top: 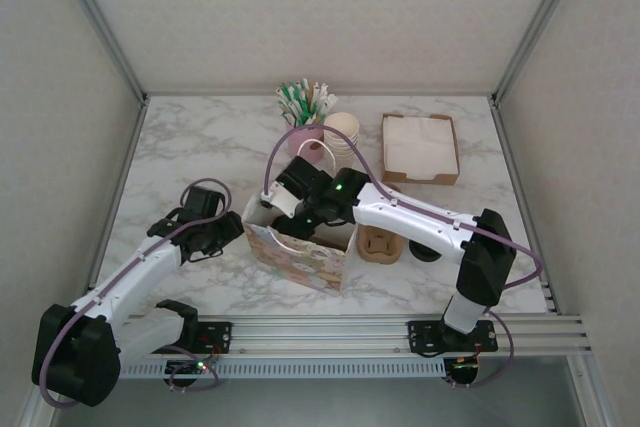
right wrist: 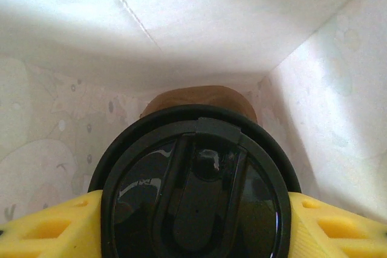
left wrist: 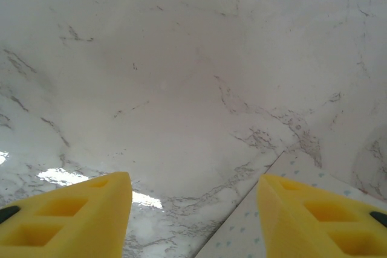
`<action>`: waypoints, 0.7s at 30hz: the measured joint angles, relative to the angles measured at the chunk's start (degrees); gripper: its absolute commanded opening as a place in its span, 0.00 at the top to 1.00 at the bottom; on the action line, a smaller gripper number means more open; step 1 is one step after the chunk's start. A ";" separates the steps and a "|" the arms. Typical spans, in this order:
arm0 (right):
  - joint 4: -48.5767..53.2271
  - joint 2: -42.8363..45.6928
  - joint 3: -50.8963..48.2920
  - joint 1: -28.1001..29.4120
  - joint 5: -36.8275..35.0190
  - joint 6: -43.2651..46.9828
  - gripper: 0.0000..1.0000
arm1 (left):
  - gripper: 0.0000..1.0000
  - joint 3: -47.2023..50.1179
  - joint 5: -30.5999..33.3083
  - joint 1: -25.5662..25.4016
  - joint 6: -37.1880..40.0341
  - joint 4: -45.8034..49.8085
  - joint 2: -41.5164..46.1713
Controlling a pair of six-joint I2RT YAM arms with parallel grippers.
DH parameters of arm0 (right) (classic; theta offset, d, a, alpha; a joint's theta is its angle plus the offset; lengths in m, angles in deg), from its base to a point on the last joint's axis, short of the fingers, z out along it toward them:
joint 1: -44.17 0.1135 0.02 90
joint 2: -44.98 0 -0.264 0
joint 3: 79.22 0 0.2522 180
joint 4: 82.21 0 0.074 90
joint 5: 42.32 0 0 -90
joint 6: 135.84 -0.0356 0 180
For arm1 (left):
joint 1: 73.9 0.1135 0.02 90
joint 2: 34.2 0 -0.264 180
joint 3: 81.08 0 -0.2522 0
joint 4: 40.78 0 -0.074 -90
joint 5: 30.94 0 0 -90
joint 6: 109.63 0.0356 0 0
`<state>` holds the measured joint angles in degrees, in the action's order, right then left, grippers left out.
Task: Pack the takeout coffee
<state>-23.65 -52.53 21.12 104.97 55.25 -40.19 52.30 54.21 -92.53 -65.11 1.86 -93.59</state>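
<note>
Right end effector clamped around the takeout coffee, black lid facing up, cup inside the patterned paper bag near the middle of the counter's front edge, left end effector spread apart and empty, just beside the bag's left side

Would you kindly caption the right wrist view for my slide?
Right gripper holds the takeout coffee inside the paper bag.

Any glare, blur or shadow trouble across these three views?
Top external: even light, sharp. Left wrist: glare patches on the marble table. Right wrist: the takeout coffee looms close, highlights on its glossy lid, the bag dimmer at its left wall.
</note>
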 measured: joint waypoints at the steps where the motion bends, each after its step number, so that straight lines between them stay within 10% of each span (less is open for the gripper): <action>1: 0.02 0.09 0.00 0.00 0.44 -0.04 0.45 | 0.44 0.00 -0.02 0.00 0.00 0.00 0.00; 21: 0.02 0.83 0.00 0.00 4.52 -0.37 0.46 | 0.44 0.00 -0.33 0.00 0.00 0.00 -0.02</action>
<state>-23.63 -51.70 21.12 104.97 59.78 -40.57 52.30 53.89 -92.53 -65.11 1.86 -93.61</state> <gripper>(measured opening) 0.642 0.564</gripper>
